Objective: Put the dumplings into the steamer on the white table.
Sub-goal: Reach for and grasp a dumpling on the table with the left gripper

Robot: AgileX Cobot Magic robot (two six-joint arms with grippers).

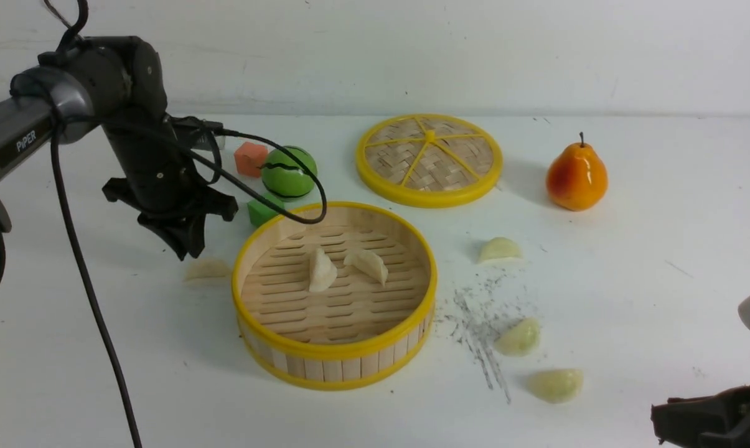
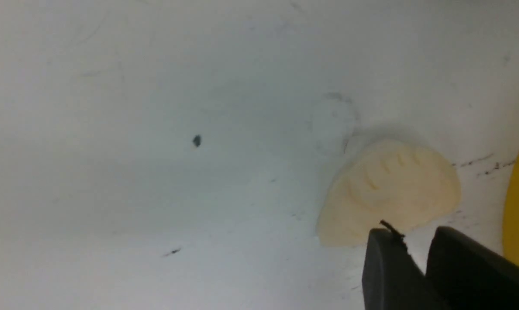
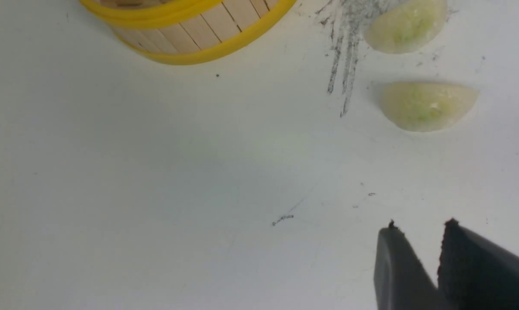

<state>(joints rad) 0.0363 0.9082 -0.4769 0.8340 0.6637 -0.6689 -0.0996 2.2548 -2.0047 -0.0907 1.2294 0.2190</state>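
Note:
The steamer (image 1: 334,361) stands mid-table on the white table (image 1: 661,249) and holds two cream dumplings (image 1: 320,270) (image 1: 368,264). A third cream dumpling (image 1: 208,270) lies just left of it, and also shows in the left wrist view (image 2: 388,189). My left gripper (image 1: 185,247) hovers just above and behind it, jaws nearly together and empty (image 2: 408,234). Three pale green dumplings lie to the steamer's right (image 1: 500,249) (image 1: 519,336) (image 1: 555,384). My right gripper (image 1: 664,423) is low at the front right, jaws nearly together and empty (image 3: 421,226), short of the nearest green dumpling (image 3: 427,105).
The woven lid (image 1: 429,159) lies behind the steamer, with a toy pear (image 1: 576,176) to its right. A green ball (image 1: 288,172), an orange cube (image 1: 251,158) and a green cube (image 1: 262,210) sit behind the steamer's left side. The left arm's cable (image 1: 287,218) hangs over the steamer's rim.

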